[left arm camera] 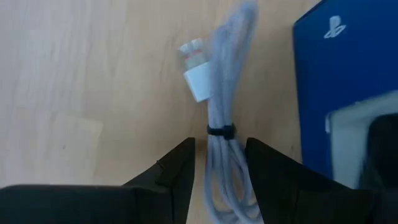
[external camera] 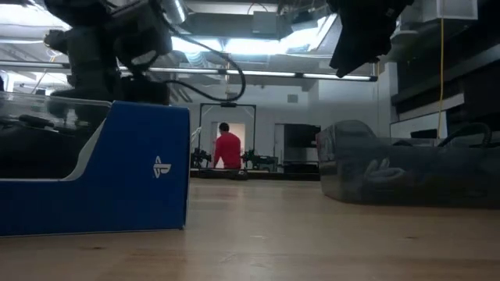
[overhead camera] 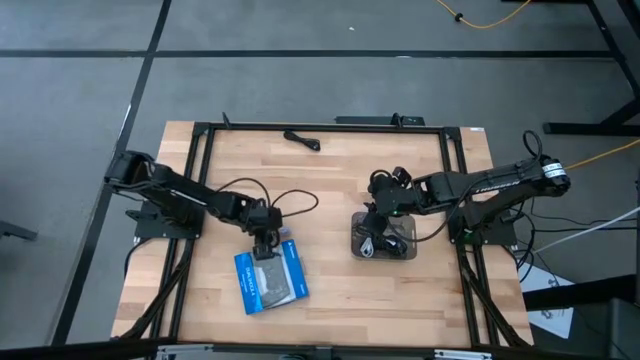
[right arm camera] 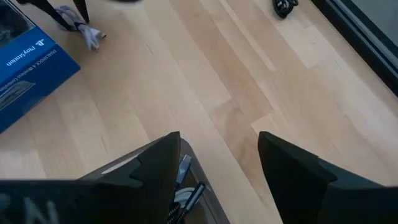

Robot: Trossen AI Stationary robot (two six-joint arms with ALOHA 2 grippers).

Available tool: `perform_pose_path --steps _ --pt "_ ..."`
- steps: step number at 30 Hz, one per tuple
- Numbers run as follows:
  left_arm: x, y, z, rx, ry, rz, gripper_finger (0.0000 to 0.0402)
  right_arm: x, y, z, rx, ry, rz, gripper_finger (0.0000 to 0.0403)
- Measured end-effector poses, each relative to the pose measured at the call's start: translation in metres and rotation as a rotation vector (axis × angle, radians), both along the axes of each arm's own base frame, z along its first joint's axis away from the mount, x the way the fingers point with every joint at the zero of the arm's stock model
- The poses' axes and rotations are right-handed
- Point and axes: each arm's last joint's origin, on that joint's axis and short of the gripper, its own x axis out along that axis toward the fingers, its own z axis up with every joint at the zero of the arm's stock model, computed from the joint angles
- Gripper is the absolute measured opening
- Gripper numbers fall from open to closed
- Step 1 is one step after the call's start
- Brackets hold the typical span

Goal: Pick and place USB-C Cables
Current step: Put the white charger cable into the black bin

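A silvery-grey USB-C cable (left arm camera: 225,74), bundled with a black tie and ending in a white plug, sits between the fingers of my left gripper (left arm camera: 221,152). That gripper (overhead camera: 266,240) is at the far edge of the flat blue package (overhead camera: 272,280), pointing down. My right gripper (overhead camera: 375,222) is open above a dark tray (overhead camera: 402,246) that holds more coiled cables (right arm camera: 183,199). In the right wrist view its fingers stand wide apart (right arm camera: 217,155). A black cable (overhead camera: 302,140) lies alone near the table's far edge. My left gripper has its two fingers part open around the grey cable bundle, close to the black tie (left arm camera: 221,130), coming from above with the fingers across the bundle. The plug end (left arm camera: 198,78) reaches out past the fingertips. Whether the cable is off the table I cannot tell.
The blue package (external camera: 117,172) stands close to the low camera and hides the table under the left gripper. The tray (external camera: 406,172) is on the table's right half. Bare wood lies between package and tray. A yellow cord (overhead camera: 490,20) runs on the floor. A person in red (external camera: 228,148) is far behind.
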Motion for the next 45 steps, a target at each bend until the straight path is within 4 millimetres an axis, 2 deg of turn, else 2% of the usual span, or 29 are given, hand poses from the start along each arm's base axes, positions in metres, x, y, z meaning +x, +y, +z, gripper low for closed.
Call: perform_pose_path --steps 4,9,11,14,18,26,28,31,36,40,42,45 --pt "0.002 -0.001 -0.012 0.025 0.055 0.011 0.0138 0.000 0.000 0.000 0.000 0.000 0.000 0.0220" --pt "0.004 0.002 -0.014 0.084 0.058 0.017 0.0129 0.000 0.000 0.000 0.000 0.000 0.000 0.0220" --pt "0.003 0.006 -0.013 0.101 0.043 0.022 0.0101 0.000 0.000 0.000 0.000 0.001 0.000 0.0220" --pt "0.008 0.013 -0.008 0.145 -0.018 0.027 0.0030 0.000 -0.001 0.000 -0.013 -0.005 -0.015 0.0220" --pt "0.022 0.027 0.008 0.238 -0.077 0.057 0.0016 0.000 -0.004 0.002 -0.119 -0.049 -0.125 0.0220" --pt "0.075 0.031 0.074 0.330 -0.294 -0.103 0.0016 -0.007 -0.008 0.008 -0.202 -0.069 -0.180 0.0220" --pt "0.090 0.029 0.090 0.333 -0.351 -0.144 0.0014 -0.013 -0.010 0.015 -0.264 -0.107 -0.225 0.0220" --pt "0.114 0.027 0.103 0.325 -0.423 -0.207 0.0013 -0.024 -0.015 0.030 -0.354 -0.174 -0.300 0.0220" --pt "0.166 0.020 0.113 0.282 -0.541 -0.302 0.0012 -0.052 -0.022 0.056 -0.436 -0.290 -0.401 0.0220" --pt "0.205 0.006 0.106 0.222 -0.576 -0.426 0.0012 -0.076 -0.027 0.074 -0.444 -0.387 -0.459 0.0220" --pt "0.218 -0.001 0.104 0.167 -0.582 -0.480 0.0014 -0.087 -0.028 0.080 -0.417 -0.422 -0.460 0.0220" --pt "0.233 -0.008 0.097 0.126 -0.567 -0.545 0.0047 -0.097 -0.029 0.085 -0.353 -0.452 -0.427 0.0220"
